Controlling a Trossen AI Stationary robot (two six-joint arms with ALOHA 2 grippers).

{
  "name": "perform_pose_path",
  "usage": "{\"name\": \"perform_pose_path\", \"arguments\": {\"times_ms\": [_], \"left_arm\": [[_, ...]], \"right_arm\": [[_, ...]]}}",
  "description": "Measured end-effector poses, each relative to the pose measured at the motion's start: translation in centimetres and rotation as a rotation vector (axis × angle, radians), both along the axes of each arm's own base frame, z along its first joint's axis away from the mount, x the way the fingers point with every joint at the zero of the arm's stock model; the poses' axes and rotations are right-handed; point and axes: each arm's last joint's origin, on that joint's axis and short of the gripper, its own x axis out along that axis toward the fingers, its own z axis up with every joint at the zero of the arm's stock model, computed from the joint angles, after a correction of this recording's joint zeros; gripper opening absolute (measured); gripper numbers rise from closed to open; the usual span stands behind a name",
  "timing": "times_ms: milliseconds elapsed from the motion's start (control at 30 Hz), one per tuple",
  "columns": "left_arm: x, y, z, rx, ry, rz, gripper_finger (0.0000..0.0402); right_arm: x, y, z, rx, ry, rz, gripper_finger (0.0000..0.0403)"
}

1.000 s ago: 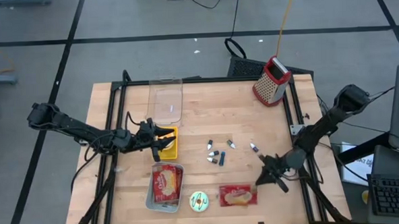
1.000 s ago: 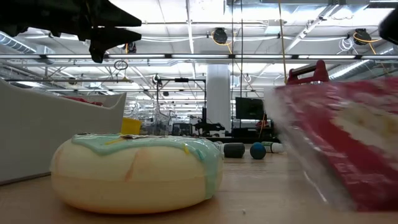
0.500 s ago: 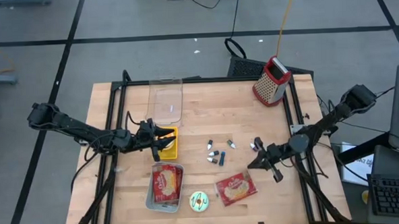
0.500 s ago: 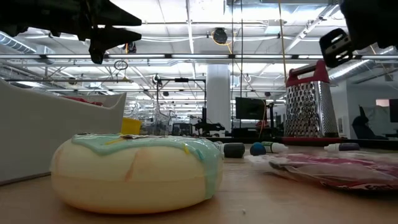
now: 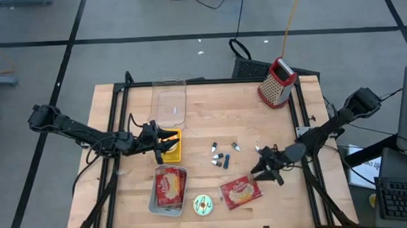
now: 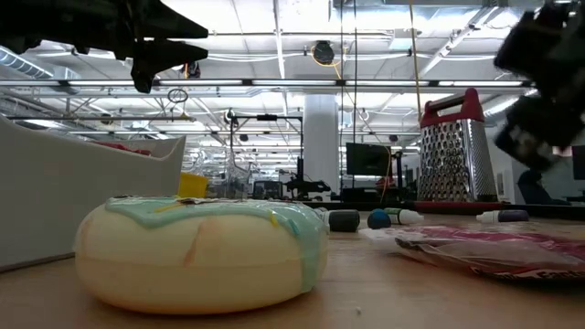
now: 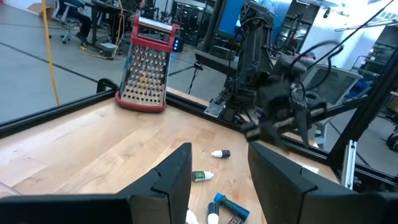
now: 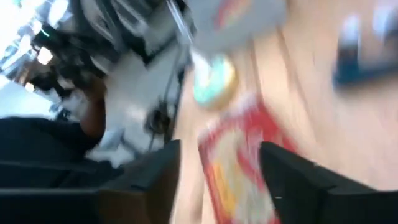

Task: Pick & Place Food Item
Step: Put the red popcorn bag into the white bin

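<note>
1. High view: the right gripper [image 5: 264,168] hovers just beside the red snack packet [image 5: 239,192], fingers spread, holding nothing.
2. The packet lies flat on the table [image 5: 204,121] near the front edge, beside the frosted donut [image 5: 203,205].
3. It looks light, thin, crinkly and probably slippery; pinching an edge seam seems safest.
4. The left gripper [image 5: 158,145] waits half-spread over the yellow box [image 5: 174,149].

No fully legible text, label, brand, number or sign in any view; the large cursive brand name on the red packets [image 5: 240,192] is only partly readable.
</note>
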Motion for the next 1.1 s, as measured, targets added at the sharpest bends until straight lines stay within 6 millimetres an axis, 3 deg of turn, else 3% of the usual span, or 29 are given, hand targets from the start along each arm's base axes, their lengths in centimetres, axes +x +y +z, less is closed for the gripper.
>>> {"name": "perform_pose_path", "arguments": {"times_ms": [133,300,533,767,1100], "left_arm": [[0.0,0.0,0.0,0.000,0.000,0.000,0.0157],[0.0,0.0,0.0,0.000,0.000,0.000,0.0157],[0.0,0.0,0.0,0.003,0.002,0.000,0.0157],[0.0,0.0,0.0,0.001,0.002,0.000,0.0157],[0.0,0.0,0.0,0.001,0.001,0.000,0.0157]], "right_arm": [[-0.5,0.1,-2.0,0.075,0.258,0.046,0.0262],[-1.3,-0.5,-4.0,0.164,0.559,-0.101,0.0291],[-0.7,0.0,-4.1,0.232,0.523,-0.097,0.0281],[-0.4,0.2,-5.5,0.226,0.584,-0.096,0.0271],[2.1,1.6,-5.6,0.149,0.600,0.007,0.0270]]}}
